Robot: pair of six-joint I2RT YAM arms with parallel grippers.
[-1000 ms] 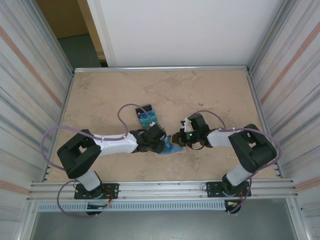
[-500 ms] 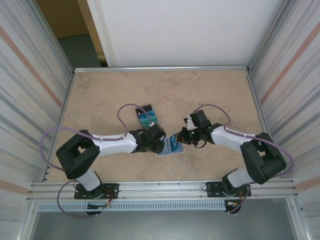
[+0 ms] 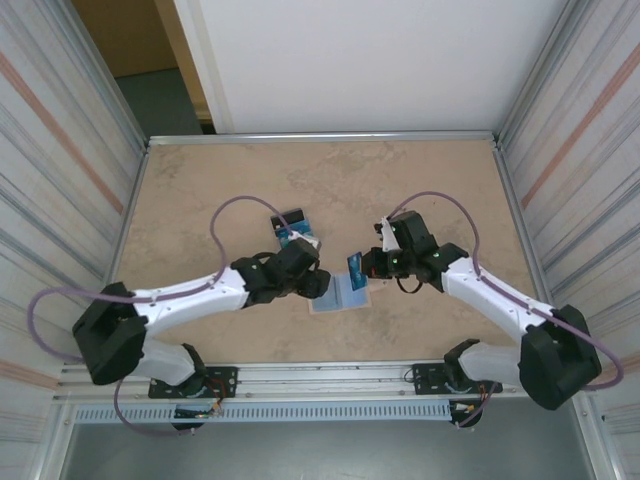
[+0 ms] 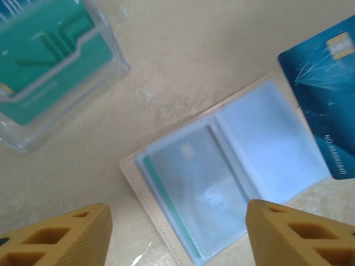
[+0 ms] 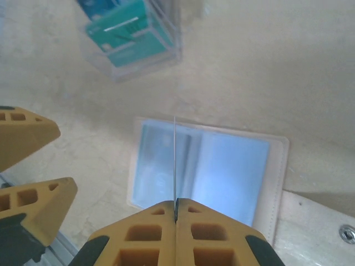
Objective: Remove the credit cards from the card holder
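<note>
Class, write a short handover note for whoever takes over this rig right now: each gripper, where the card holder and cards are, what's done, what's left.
Left gripper: open, empty, above the card holder.
Right gripper: shut on a blue card, held on edge above the holder.
Holder: open flat on the table; a sleeved card shows inside.
Clear box beyond it holds teal cards.
Done: one card out. Left: set it down, pull the rest.

Left arm (image 3: 185, 298): stretched low toward centre. Left gripper (image 4: 177, 233): yellow fingers spread wide, holding nothing. Right arm (image 3: 495, 298): reaching inward. Right gripper (image 5: 176, 206): fingers pressed together on a thin blue card (image 5: 175, 155).
</note>
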